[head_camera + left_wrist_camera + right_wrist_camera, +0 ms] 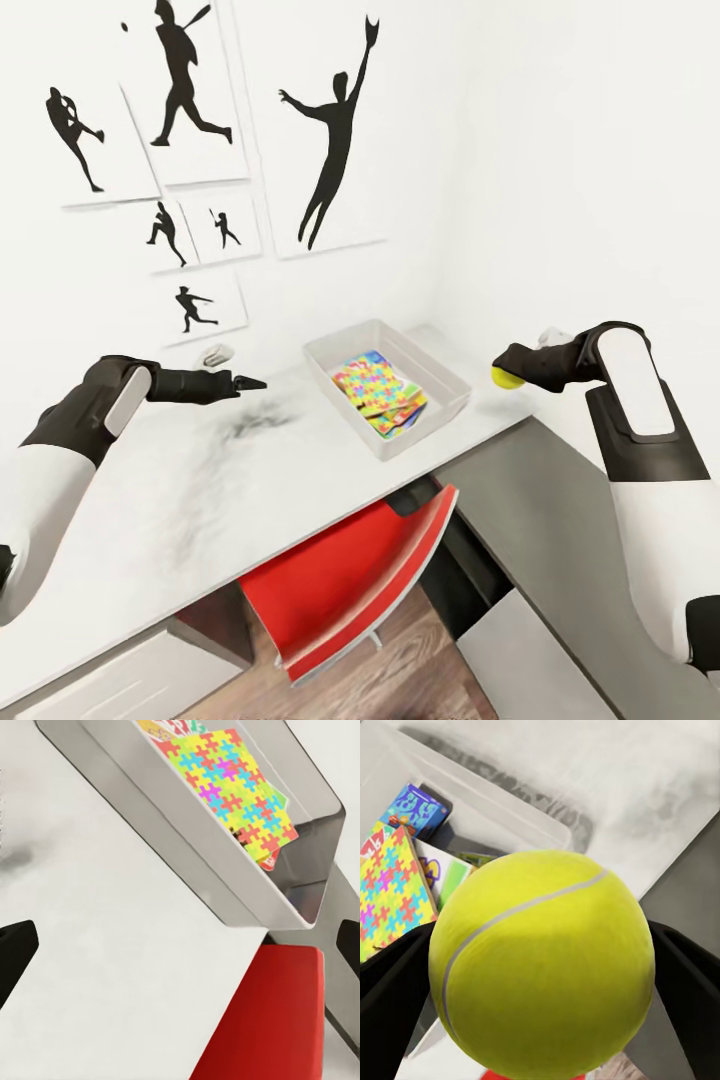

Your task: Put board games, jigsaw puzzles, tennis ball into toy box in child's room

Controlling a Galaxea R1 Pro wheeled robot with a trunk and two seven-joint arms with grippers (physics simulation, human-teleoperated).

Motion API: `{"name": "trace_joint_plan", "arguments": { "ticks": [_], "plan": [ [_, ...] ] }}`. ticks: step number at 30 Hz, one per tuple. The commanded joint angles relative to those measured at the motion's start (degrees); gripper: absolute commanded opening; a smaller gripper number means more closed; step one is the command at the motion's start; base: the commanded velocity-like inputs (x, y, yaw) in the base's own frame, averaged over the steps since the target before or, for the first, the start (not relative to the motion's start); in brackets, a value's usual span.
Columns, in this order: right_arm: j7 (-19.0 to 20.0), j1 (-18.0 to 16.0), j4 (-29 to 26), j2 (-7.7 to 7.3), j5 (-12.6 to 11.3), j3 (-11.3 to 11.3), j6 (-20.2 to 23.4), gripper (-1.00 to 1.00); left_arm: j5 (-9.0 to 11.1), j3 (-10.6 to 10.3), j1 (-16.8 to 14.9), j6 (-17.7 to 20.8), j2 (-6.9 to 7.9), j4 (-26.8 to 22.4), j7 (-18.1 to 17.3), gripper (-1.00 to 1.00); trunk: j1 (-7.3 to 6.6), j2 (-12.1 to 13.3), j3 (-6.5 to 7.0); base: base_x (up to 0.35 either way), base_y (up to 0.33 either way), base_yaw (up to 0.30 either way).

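Observation:
The toy box point(432, 420) stands on the table point(200, 480) near its right end. In it lie a jigsaw puzzle point(375, 385) on top, with colourful board games partly covered beneath. The left wrist view shows the toy box point(172, 825) and puzzle point(229, 784) beyond my open left gripper point(180, 945). My left gripper point(245, 383) hovers over the table left of the box. My right gripper point(503, 367) is shut on the tennis ball point(507, 379), just right of the box. In the right wrist view the tennis ball point(544, 960) sits between my fingers point(690, 990), above the toy box point(495, 802) with a blue board game point(412, 810).
A red chair point(350, 580) is pushed under the table below the toy box. A grey surface point(540, 520) runs along the right beneath my right arm. A small white part of my left wrist shows by the wall. Black silhouette pictures point(330, 130) hang on the wall.

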Motion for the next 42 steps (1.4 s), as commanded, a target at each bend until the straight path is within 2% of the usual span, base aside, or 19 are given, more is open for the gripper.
{"name": "trace_joint_plan", "arguments": {
  "ticks": [1,12,20,33,42],
  "plan": [
    [-0.6,-0.1,-0.1,-0.04,-0.5,0.1,0.2,-1.0,0.1,-0.1,-0.1,0.2,0.06,0.0,-0.1,1.0,0.04,-0.1,-0.19,0.076,0.104,0.0],
    [-0.6,0.1,-0.2,-0.26,-0.5,0.2,-0.1,-1.0,0.1,0.1,0.0,0.1,0.18,0.0,-0.2,1.0,0.04,-0.1,-0.31,0.06,0.043,0.024],
    [-0.6,0.3,-0.2,-0.13,-0.5,0.2,-0.1,-1.0,0.1,0.4,-0.1,0.2,0.08,0.0,-0.2,1.0,0.04,-0.1,-0.31,0.231,0.0,0.215],
    [-0.6,0.5,-0.2,-0.21,-0.4,0.2,-0.2,-1.0,0.1,0.4,-0.1,0.2,-0.01,0.0,-0.2,1.0,0.04,-0.1,-0.31,0.248,-0.086,0.013],
    [-0.6,0.4,-0.2,-0.05,-0.4,0.2,-0.1,-1.0,0.1,0.4,-0.1,0.1,-0.01,0.0,-0.2,1.0,0.04,-0.1,-0.32,0.033,-0.002,0.078]
  ]
}}
